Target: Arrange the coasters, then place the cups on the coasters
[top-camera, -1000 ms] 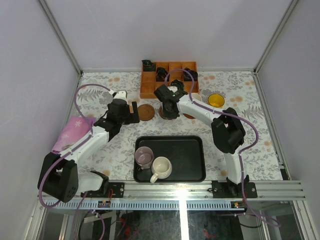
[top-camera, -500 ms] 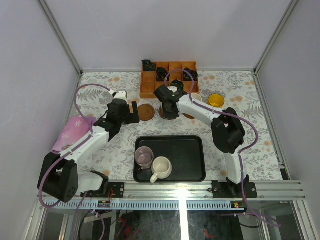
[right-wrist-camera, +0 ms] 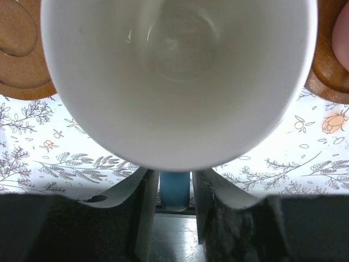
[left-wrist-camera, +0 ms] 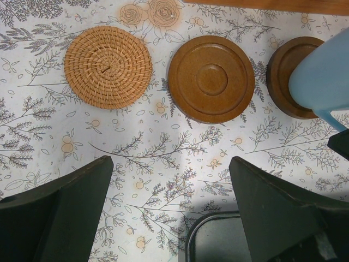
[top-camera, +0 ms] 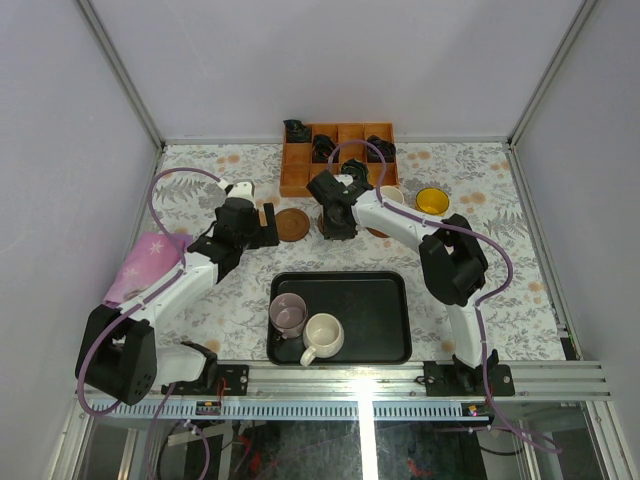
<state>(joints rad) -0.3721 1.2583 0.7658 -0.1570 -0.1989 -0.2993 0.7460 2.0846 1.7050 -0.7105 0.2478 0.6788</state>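
The blue cup (left-wrist-camera: pixel 322 76) seems set on the dark coaster (left-wrist-camera: pixel 283 82), far side. The right gripper (right-wrist-camera: pixel 174 183) straddles its handle (right-wrist-camera: pixel 175 197) to steer it; pinching or loose, I can't tell. The left gripper (left-wrist-camera: pixel 170 204) hangs spread.

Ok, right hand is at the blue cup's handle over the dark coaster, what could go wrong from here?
The handle sits between the right hand's fingers. Backing off before they clear it could drag or tip the blue cup off its dark coaster. The pink cup stands close by on the neighbouring coaster, and a sideways swing might knock it.
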